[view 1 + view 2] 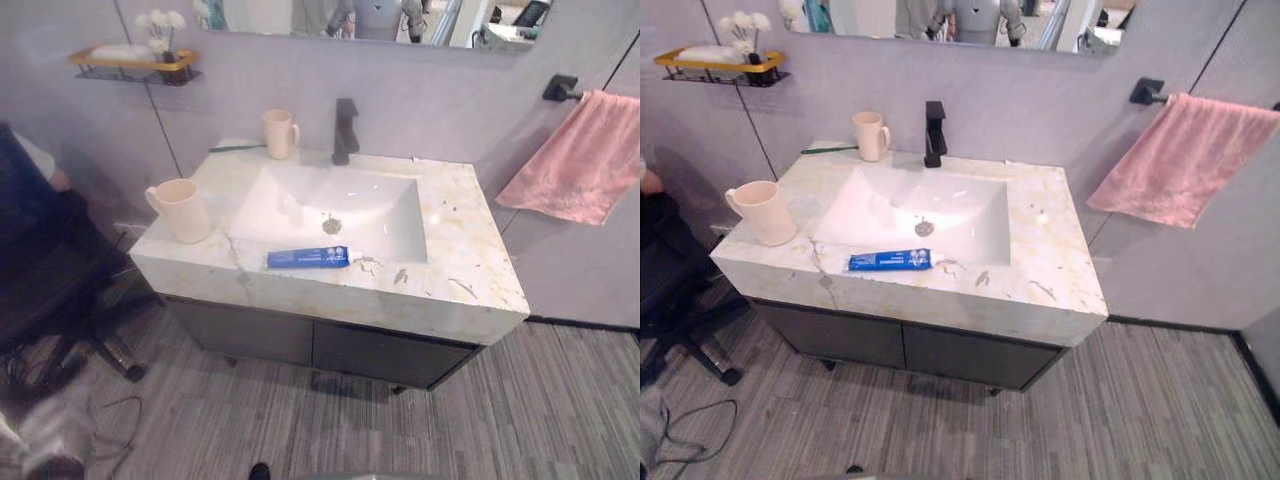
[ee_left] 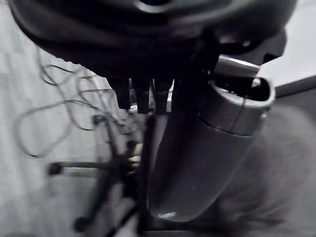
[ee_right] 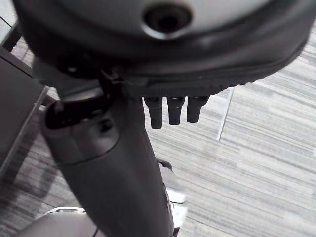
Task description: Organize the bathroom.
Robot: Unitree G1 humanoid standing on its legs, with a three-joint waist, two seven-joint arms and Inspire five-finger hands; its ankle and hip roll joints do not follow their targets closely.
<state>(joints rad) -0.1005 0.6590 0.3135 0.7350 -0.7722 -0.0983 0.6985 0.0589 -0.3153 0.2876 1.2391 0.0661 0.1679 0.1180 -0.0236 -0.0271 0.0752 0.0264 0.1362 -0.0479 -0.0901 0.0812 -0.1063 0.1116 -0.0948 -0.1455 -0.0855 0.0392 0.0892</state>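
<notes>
The toothpaste tube [image 1: 308, 258] lies flat on the front rim of the marble surface [image 1: 470, 270], in the lower middle of the frame, just in front of the sink basin [image 1: 330, 210]. Its long axis runs left to right, parallel to the front edge, with the white cap end pointing right. A cream mug [image 1: 182, 209] stands at the left edge of the surface, apart from the tube, and a second mug [image 1: 280, 133] stands at the back beside the black faucet [image 1: 344, 131]. A thin green item, probably a toothbrush [image 1: 237, 148], lies at the back left corner. A pink towel [image 1: 583, 158] hangs from a bar at the upper right, and a small wall shelf [image 1: 130, 63] sits at the upper left.

Both robot hands hang low, well below the surface. The left robot hand [image 2: 140, 96] points down toward the floor with straight, relaxed fingers, holding nothing; a chair base shows past it. The right robot hand [image 3: 173, 109] also hangs with straight fingers, empty, over the striped floor. The tube lies above and ahead of both, roughly central, slightly left, so either arm would need to rise and reach forward.
</notes>
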